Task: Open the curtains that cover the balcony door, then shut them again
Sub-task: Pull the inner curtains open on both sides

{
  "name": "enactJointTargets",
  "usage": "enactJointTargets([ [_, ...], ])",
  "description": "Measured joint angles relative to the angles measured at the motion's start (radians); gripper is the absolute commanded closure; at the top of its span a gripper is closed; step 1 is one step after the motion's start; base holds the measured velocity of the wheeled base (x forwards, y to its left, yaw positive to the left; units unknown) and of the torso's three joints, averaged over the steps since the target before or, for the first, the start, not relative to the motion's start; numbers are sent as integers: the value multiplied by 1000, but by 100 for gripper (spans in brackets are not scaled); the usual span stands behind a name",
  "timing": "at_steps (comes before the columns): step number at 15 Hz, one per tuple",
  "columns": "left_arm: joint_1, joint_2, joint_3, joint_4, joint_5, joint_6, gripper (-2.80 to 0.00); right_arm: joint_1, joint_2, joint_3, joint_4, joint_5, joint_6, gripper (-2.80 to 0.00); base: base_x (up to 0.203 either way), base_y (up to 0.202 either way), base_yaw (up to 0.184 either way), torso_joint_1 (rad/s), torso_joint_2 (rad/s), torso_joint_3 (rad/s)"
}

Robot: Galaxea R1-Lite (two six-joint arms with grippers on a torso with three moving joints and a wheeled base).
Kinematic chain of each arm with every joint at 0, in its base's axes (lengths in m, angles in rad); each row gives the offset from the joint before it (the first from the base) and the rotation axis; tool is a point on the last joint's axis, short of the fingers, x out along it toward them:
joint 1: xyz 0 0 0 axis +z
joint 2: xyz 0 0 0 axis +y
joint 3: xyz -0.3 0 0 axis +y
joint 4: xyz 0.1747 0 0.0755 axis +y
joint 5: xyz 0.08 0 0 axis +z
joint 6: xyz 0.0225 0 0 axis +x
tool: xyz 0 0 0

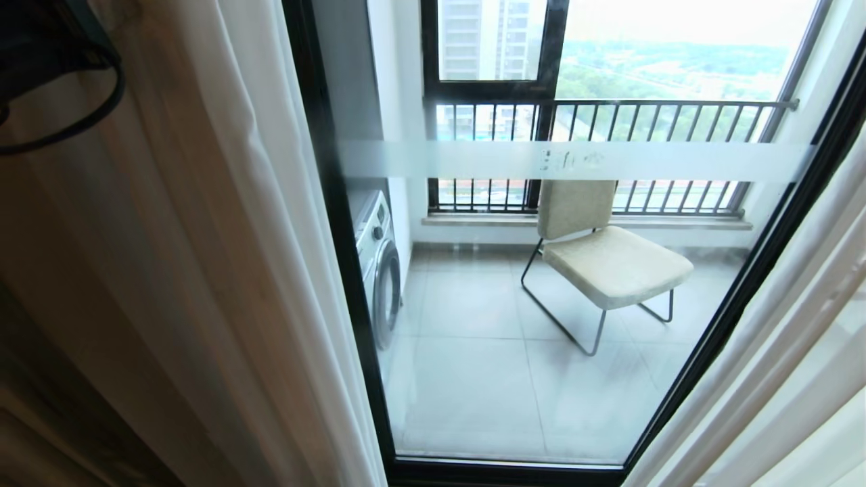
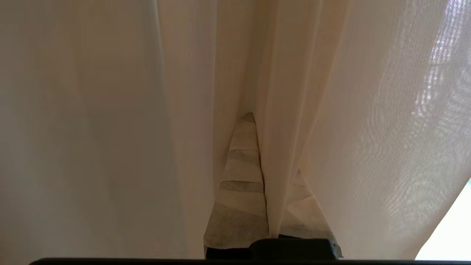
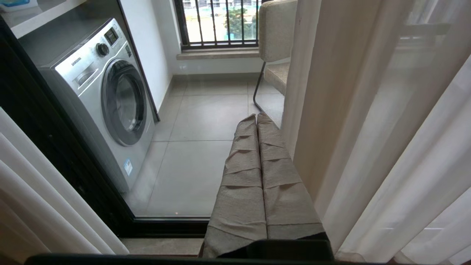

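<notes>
Standing parted, the curtains [image 1: 203, 270] hang left and right of the exposed balcony door [image 1: 541, 304]; reclosing remains. Left end effector [image 2: 254, 176] pinches a sheer fold; right end effector [image 3: 257, 169] is closed, empty.

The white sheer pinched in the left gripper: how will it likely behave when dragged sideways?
The sheer is see-through and hangs in soft folds, so it is probably light and floppy. It will likely bunch and trail behind the left gripper, not move as a sheet. The thin fold caught between the shut fingers might slip.
</notes>
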Motion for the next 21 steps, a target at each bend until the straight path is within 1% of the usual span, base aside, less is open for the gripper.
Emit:
enactJointTargets([
  [4,14,-2,3,-2,-2,-3,0,0,0,0,0,0,0,0,0,147,1,4,2,2],
  [7,18,-4,6,3,-4,-8,0,0,0,0,-1,0,0,0,0,0,0,0,0,0],
  [10,38,-6,3,0,-4,-9,0,-1,0,0,0,0,0,0,0,0,0,0,0,0],
  [12,59,-6,3,0,-5,-29,0,0,0,0,0,0,0,0,0,0,0,0,0,0],
  [15,130,-1,1,-3,-8,-66,0,0,0,0,0,0,0,0,0,0,0,0,0,0],
  [19,273,40,-29,-5,-10,-119,0,0,0,0,0,0,0,0,0,0,0,0,0,0],
  [20,305,60,-47,-5,-20,-125,0,0,0,0,0,0,0,0,0,0,0,0,0,0],
  [21,337,84,-70,-4,-46,-128,0,0,0,0,0,0,0,0,0,0,0,0,0,0],
])
